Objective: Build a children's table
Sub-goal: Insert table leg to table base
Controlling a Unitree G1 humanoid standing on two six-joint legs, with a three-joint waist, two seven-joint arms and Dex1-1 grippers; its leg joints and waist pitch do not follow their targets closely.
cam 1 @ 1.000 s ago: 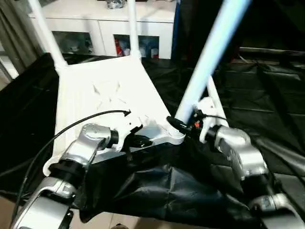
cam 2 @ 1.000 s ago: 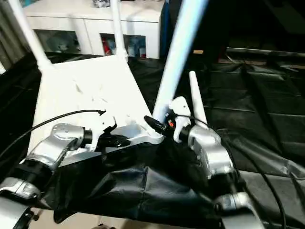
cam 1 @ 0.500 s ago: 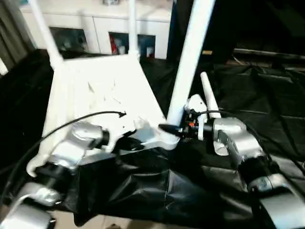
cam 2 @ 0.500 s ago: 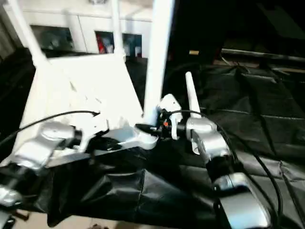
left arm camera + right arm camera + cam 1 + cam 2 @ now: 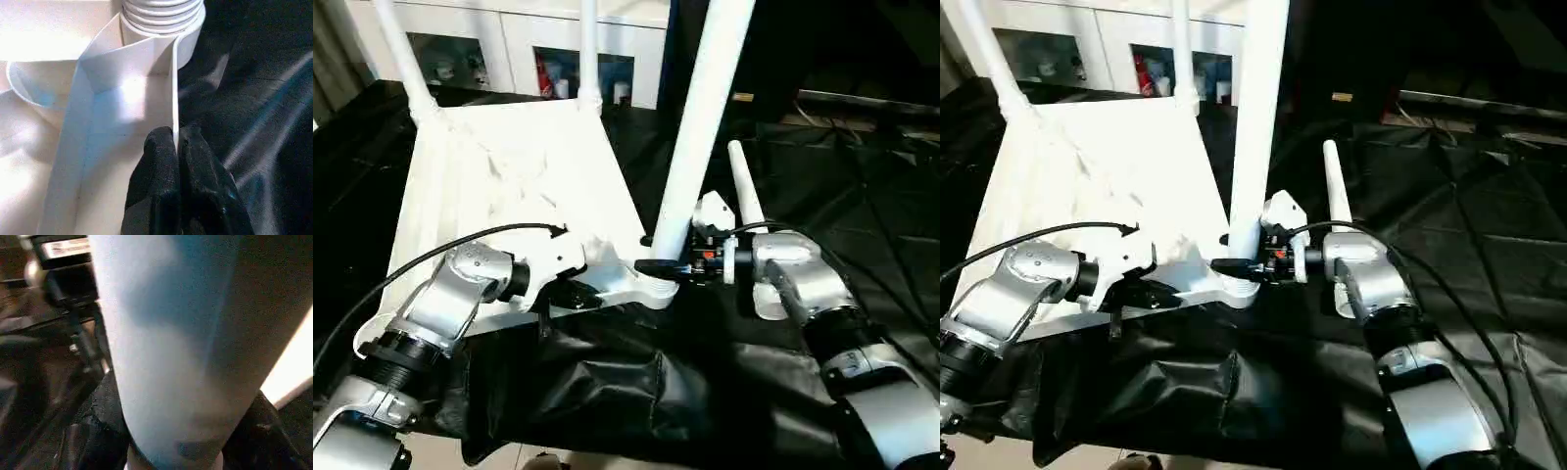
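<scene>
white plastic children's table [image 5: 509, 186] lies upside down on black sheeting [image 5: 636, 392], two far legs upright. at its near rim, the left hand [image 5: 176, 147] pinches the thin wall. beside that, the right hand [image 5: 658, 266] clamps the near-corner leg [image 5: 700, 127]; a loose leg [image 5: 744, 191] lies beyond.
</scene>
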